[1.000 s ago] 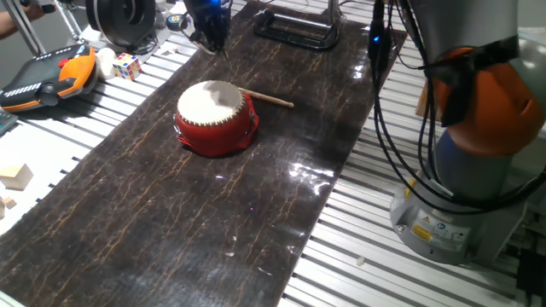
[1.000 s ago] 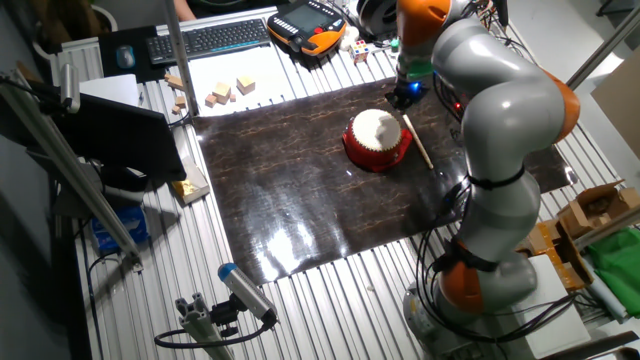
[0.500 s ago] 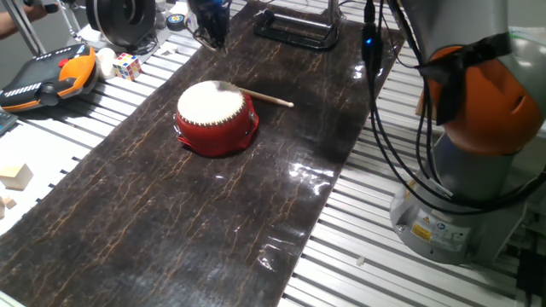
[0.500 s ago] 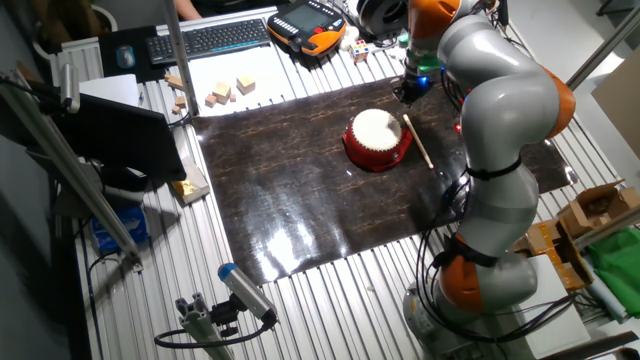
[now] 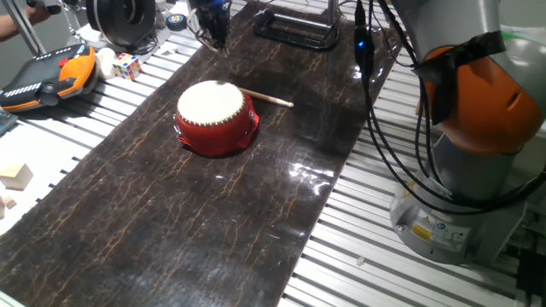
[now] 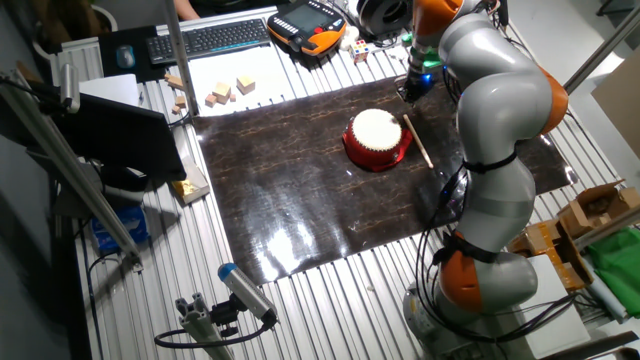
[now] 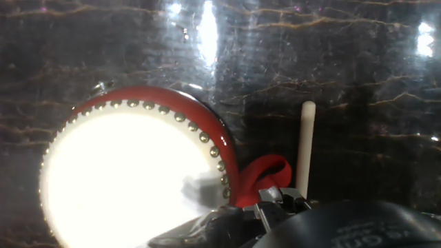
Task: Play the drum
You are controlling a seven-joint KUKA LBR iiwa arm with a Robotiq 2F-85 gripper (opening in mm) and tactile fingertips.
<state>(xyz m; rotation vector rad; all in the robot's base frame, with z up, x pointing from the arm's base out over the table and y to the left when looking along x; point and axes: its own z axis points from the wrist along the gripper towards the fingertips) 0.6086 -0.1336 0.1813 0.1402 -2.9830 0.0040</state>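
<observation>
The red drum (image 5: pixel 214 117) with its cream-white skin stands on the dark mat (image 5: pixel 171 230). It also shows in the other fixed view (image 6: pixel 378 136) and fills the lower left of the hand view (image 7: pixel 131 182). A thin pale wooden stick (image 5: pixel 266 98) lies on the mat, its end just clear of the drum; it shows in the other views too (image 6: pixel 417 141) (image 7: pixel 304 148). My gripper (image 5: pixel 212 36) hangs above the mat's far edge, beyond the drum and clear of it (image 6: pixel 410 90). Its fingers look closed together and hold nothing.
An orange teach pendant (image 5: pixel 47 77), a colour cube (image 5: pixel 128 66) and wooden blocks (image 5: pixel 15 176) lie left of the mat. A black metal frame (image 5: pixel 299 30) stands at the mat's far end. My base (image 5: pixel 469 179) and its cables stand to the right. A keyboard (image 6: pixel 210 38) lies beyond.
My gripper has drifted a little down and away from the drum towards the mat's far edge, and my arm has swung slightly. The drum and the stick have not moved.
</observation>
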